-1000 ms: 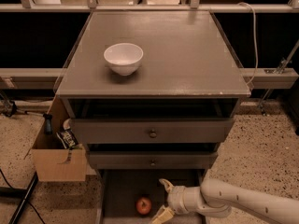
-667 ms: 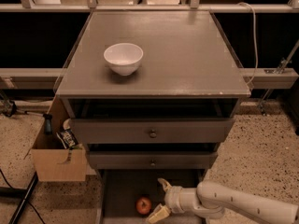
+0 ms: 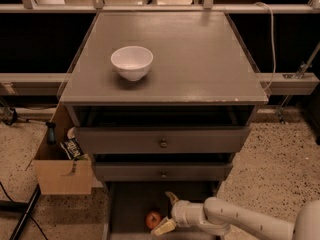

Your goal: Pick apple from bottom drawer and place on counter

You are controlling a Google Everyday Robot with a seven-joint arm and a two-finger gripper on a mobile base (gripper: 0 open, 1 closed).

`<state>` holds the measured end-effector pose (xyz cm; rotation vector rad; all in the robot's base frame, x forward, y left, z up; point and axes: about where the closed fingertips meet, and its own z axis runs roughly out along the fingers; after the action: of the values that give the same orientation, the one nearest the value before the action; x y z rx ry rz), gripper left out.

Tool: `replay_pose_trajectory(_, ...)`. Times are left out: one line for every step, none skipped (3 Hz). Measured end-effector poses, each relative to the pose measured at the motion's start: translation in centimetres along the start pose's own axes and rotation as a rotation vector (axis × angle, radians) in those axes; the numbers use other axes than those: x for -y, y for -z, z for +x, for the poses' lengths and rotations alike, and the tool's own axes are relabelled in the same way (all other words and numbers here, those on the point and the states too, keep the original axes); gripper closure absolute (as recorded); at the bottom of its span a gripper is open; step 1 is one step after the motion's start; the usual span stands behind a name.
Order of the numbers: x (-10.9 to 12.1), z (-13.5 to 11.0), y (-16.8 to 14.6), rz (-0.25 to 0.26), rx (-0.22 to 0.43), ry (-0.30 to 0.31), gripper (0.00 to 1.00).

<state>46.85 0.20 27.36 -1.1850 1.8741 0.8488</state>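
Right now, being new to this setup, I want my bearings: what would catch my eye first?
A white bowl sits on the counter, left of centre. Below, the bottom drawer is pulled out with a red apple inside. The tool reaches in from the right, fingers open right beside the apple.

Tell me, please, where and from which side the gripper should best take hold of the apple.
Probably across the round middle of the apple, from its right: the open gripper sits there in the bottom drawer, fingers spread toward it.
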Motion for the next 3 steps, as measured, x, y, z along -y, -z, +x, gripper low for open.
replay_pose_trajectory(0.6, 1.2, -2.0, -0.008, -0.003, -0.013, 0.0)
replay_pose_trajectory(1.6, 2.4, -3.9, -0.018, -0.024, -0.019, 0.0)
replay_pose_trajectory(3.1, 5.2, -7.0, -0.041, -0.096, -0.009, 0.0)
